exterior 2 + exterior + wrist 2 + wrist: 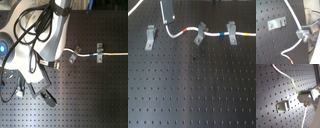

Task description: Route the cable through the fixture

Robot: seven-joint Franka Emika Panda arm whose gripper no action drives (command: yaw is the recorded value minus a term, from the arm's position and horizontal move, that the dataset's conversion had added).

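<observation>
In the first exterior view, from its left: an empty clip [150, 37] stands apart on the perforated board [193, 90], evidently the fixture not yet threaded; beside it the gripper [168, 21] pinches the white cable [178, 34] partway along its length — held there, I judge, to steer the slack toward that clip; the cable then runs through the middle clip [201, 33] and the right clip [231, 33], already seated; in both wrist views the jaws look closed on it, though blur leaves some doubt.
</observation>
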